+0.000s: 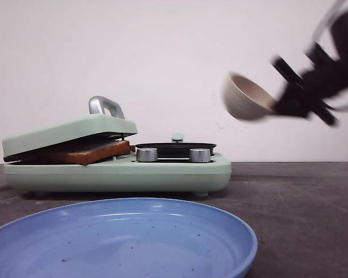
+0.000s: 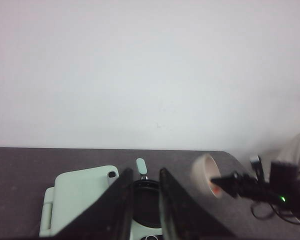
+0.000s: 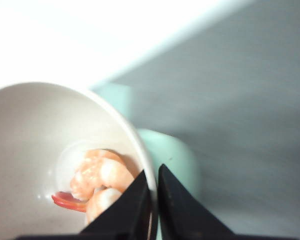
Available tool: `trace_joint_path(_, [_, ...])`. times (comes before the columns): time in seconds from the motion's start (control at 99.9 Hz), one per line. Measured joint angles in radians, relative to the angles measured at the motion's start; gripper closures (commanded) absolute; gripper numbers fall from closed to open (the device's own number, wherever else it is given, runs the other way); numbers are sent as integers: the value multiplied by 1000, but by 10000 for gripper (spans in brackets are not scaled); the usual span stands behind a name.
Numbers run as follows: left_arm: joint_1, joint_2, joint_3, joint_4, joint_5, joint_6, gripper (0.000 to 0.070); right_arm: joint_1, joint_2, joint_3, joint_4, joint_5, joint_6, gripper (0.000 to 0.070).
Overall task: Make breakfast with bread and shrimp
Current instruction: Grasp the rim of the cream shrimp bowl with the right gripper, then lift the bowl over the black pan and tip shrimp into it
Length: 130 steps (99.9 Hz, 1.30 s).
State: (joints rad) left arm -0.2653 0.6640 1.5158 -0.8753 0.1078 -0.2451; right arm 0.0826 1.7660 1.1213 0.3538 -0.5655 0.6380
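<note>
One slice of bread (image 1: 84, 153), brown-crusted, lies clamped under the mint-green lid (image 1: 69, 130) of the breakfast maker (image 1: 122, 174). My right gripper (image 1: 276, 104) hangs blurred in the air to the right of the maker, shut on the rim of a beige bowl (image 1: 243, 98). In the right wrist view that gripper (image 3: 154, 185) pinches the bowl (image 3: 35, 130) wall, and the pink-orange shrimp (image 3: 97, 175) lies inside. My left gripper (image 2: 146, 180) hovers high and back, in front of the maker, open and holding nothing. It does not show in the front view.
A large blue plate (image 1: 133, 237) fills the near foreground in front of the maker. The black pan (image 1: 175, 147) sits on the maker's right half behind two silver knobs (image 1: 147, 154). Dark tabletop (image 1: 301, 202) stretches to the right; a white wall stands behind.
</note>
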Motion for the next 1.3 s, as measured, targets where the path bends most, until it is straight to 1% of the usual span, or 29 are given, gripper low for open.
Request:
trace_joint_path(0.06, [0, 0, 0, -4, 0, 0, 700, 58, -2, 49, -4, 26, -2, 700])
trace_joint_path(0.14, [0, 0, 0, -9, 0, 0, 700, 140, -4, 104, -39, 90, -24, 700])
trace_joint_path(0.28, [0, 0, 0, -34, 10, -2, 700, 268, -4, 200, -145, 227, -117, 700])
trace_joint_path(0.39, [0, 0, 0, -70, 22, -5, 700, 346, -2, 266, -175, 319, -190, 700])
trace_joint_path(0.49, [0, 0, 0, -80, 22, -5, 700, 387, -1, 296, -177, 425, -249, 700])
trace_joint_path(0.62, [0, -6, 0, -80, 24, -8, 700, 416, 2, 297, -183, 596, -329, 700])
trace_joint_path(0.68, [0, -11, 0, -82, 29, -8, 700, 422, 4, 297, -184, 645, -369, 700])
trace_joint_path(0.75, [0, -18, 0, -86, 33, -8, 700, 427, 5, 297, -185, 683, -417, 700])
trace_joint_path(0.801, [0, -21, 0, -86, 41, -8, 700, 431, 5, 297, -185, 724, -461, 700])
trace_joint_path(0.901, [0, -26, 0, -87, 51, -8, 700, 444, 5, 297, -176, 834, -575, 700])
trace_joint_path(1.021, [0, -30, 0, -91, 53, -8, 700, 458, 6, 297, -122, 902, -725, 700])
trace_joint_path(1.141, [0, -43, 0, -94, 55, -11, 700, 470, 6, 297, -53, 945, -867, 700])
trace_joint_path(1.161, [0, -48, 0, -94, 55, -16, 700, 475, 6, 297, -22, 955, -922, 700])
trace_joint_path(1.301, [0, -53, 0, -95, 55, -28, 700, 481, 6, 297, 42, 955, -1076, 700])
